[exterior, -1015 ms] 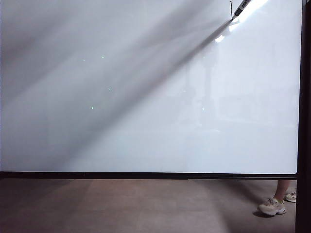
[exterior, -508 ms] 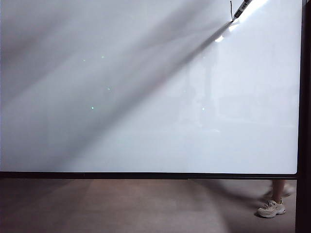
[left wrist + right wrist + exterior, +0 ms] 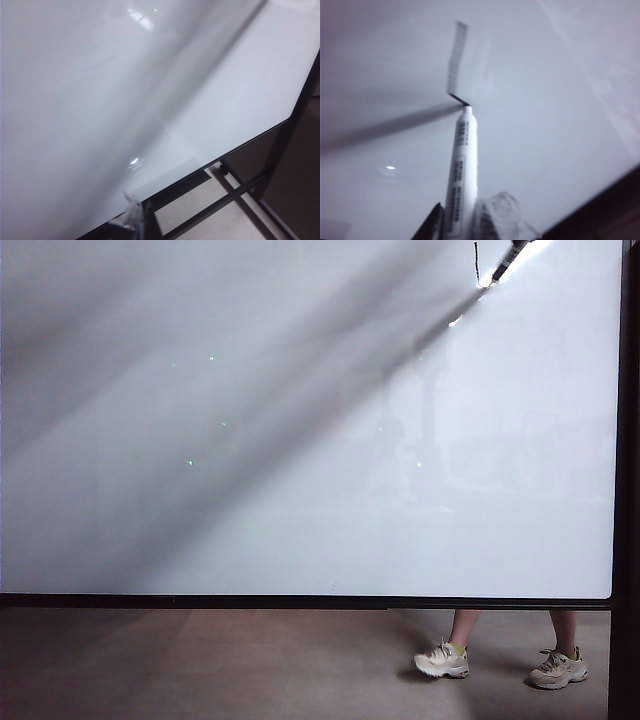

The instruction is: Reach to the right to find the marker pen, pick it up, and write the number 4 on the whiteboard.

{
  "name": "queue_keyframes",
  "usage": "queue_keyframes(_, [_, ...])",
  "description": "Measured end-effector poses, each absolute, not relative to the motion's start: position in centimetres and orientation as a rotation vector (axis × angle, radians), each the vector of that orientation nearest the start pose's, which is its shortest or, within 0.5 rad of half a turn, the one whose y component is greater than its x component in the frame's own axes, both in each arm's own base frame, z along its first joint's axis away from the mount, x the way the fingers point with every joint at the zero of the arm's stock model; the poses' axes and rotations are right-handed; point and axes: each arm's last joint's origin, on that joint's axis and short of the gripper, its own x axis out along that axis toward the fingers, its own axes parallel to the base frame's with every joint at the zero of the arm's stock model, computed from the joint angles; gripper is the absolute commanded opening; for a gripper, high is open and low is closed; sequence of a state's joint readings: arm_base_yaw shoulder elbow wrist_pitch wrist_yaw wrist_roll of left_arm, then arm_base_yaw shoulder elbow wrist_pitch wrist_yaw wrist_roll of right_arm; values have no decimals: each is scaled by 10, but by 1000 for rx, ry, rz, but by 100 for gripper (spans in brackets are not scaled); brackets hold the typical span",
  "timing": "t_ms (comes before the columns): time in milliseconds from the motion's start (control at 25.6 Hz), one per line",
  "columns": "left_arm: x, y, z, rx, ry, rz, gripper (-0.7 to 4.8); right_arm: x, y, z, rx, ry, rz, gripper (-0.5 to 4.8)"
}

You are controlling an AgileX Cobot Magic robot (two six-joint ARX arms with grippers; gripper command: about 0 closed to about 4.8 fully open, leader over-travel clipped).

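The whiteboard [image 3: 300,440] fills the exterior view, glossy white inside a thin black frame. At its top right the marker pen [image 3: 508,260] leans with its dark tip on the board. My right gripper [image 3: 462,227] is shut on the pen's whitish barrel [image 3: 462,165], and the tip [image 3: 466,106] touches the surface. Of the number 4 [image 3: 455,60], one thin black upright [image 3: 476,258] shows, with a short stroke running from its lower end to the tip. My left gripper [image 3: 139,220] hangs by the board's lower edge [image 3: 190,182], fingers together and holding nothing.
A person's feet in pale sneakers [image 3: 442,660] [image 3: 558,668] stand on the floor behind the board. The dark bars of the stand [image 3: 235,192] run below the board. A black upright post [image 3: 628,440] borders the board's right side.
The pen tip has slid a little to the right from the foot of the upright, drawing a short stroke. The person behind the board has stepped left, so a second foot now shows.
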State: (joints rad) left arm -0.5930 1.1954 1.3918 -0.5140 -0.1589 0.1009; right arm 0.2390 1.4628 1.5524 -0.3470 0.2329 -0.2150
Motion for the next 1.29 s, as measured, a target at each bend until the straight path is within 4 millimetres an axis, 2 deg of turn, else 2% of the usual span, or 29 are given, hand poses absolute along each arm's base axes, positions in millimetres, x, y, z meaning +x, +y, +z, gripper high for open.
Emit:
queue_keyframes(312, [204,-132,425,218,282,-446,-5,317,58,423,-270,262,1,-6])
queue_keyframes(703, [204,-132,425,219,282,-446,-5,316,56,424,-266,259,11,-6])
queue_keyframes(781, [204,-132,425,219,282,-446,-5,311,55,427,-261,252,35,-6])
queue_keyframes(859, [204,-132,425,219,284,-446,-5,296,56,437,-255,229,46,-6])
queue_keyframes(1015, [203,-131,425,220,287,-446,-5,262,60,469,-227,74,81,-6])
queue_keyframes(1132, [202,-131,426,219,282,-446,-5,259,57,477,-214,16,65,-6])
queue_keyframes(1289, [202,-131,426,219,283,-447,-5,269,58,465,-228,85,59,-6])
